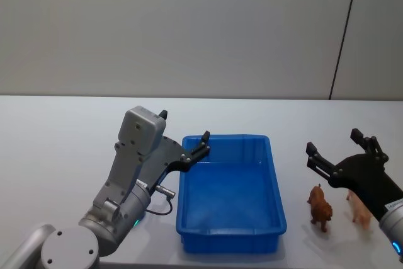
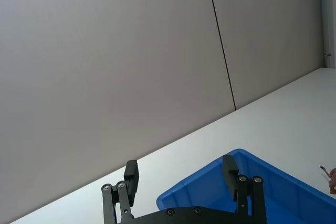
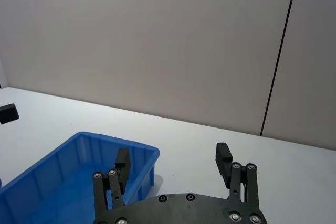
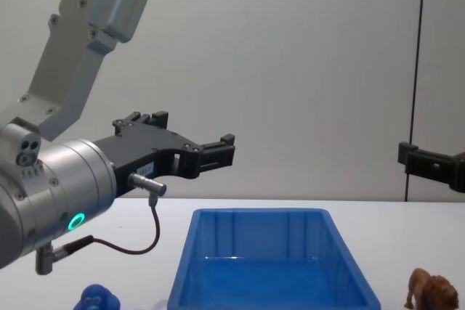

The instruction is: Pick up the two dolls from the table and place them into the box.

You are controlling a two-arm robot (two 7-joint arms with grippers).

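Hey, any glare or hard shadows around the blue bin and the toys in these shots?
Head view: even light, a pale sheen on the bin floor, only a faint shadow under the lion on the table. Chest view: a bright streak across the bin floor.

**Plain wall, white table**

Behind your work area you have a bare grey wall (image 1: 189, 29), evenly lit. A thin dark seam (image 1: 344, 36) runs down it on the right. The white table (image 1: 63, 130) reaches back to the wall's foot.
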